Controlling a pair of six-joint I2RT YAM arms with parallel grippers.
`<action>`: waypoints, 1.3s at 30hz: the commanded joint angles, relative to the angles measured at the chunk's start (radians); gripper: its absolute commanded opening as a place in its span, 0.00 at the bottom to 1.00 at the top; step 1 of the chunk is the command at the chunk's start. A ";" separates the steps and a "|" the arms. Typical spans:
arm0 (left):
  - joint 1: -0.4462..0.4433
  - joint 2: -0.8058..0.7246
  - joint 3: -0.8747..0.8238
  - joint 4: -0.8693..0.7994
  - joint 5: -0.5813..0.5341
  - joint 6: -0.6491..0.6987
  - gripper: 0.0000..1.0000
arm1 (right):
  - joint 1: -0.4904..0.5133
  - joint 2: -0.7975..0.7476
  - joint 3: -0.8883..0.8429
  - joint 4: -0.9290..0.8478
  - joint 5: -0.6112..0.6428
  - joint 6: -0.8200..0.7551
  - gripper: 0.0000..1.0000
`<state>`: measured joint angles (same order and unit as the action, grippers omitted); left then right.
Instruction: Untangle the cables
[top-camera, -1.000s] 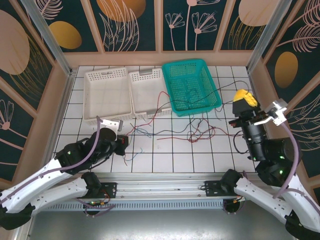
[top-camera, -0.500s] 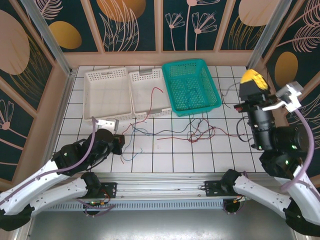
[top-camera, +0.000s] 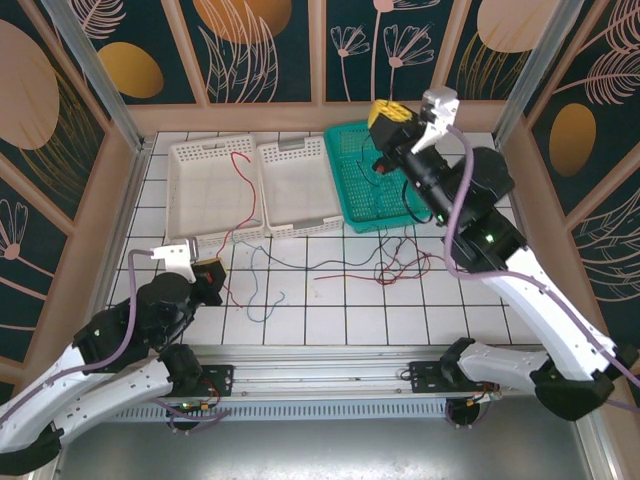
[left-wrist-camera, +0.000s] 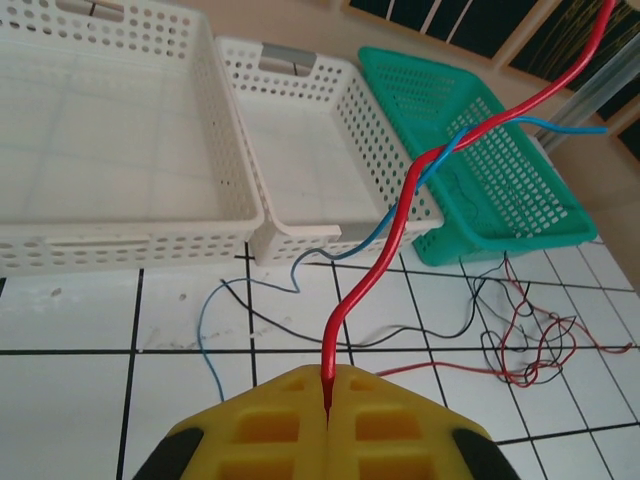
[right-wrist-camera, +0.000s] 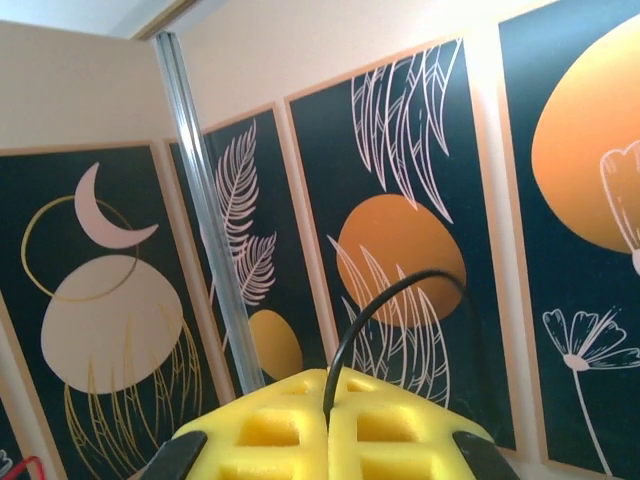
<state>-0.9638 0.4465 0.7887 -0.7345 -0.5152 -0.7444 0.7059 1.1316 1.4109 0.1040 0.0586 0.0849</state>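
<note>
Pinching a thin red wire (left-wrist-camera: 329, 355), the left hand (left-wrist-camera: 327, 398) sits low over the bench (top-camera: 330, 320). The right hand (right-wrist-camera: 327, 400) pinches a thin black wire (right-wrist-camera: 330, 365) up high, presumably separating them.

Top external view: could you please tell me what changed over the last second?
The right arm's yellow fingers, shut on a thin black cable, swung leftward and away, to above the teal mesh basket. The left fingers, shut on a thin red cable, drew leftward, pulling it over the white perforated baskets. The baskets stayed put; both grips held.
</note>
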 joint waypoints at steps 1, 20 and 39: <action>0.000 -0.031 -0.015 0.042 -0.033 -0.013 0.00 | -0.048 0.064 0.067 0.016 -0.134 0.069 0.00; 0.001 -0.053 -0.027 0.060 -0.022 -0.002 0.00 | -0.137 0.551 0.309 -0.050 -0.384 0.116 0.00; 0.000 -0.032 -0.039 0.077 -0.017 0.001 0.00 | -0.133 0.699 0.247 -0.152 -0.480 0.150 0.00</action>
<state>-0.9638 0.4103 0.7563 -0.6853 -0.5251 -0.7460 0.5709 1.7470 1.6169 0.0326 -0.3916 0.2268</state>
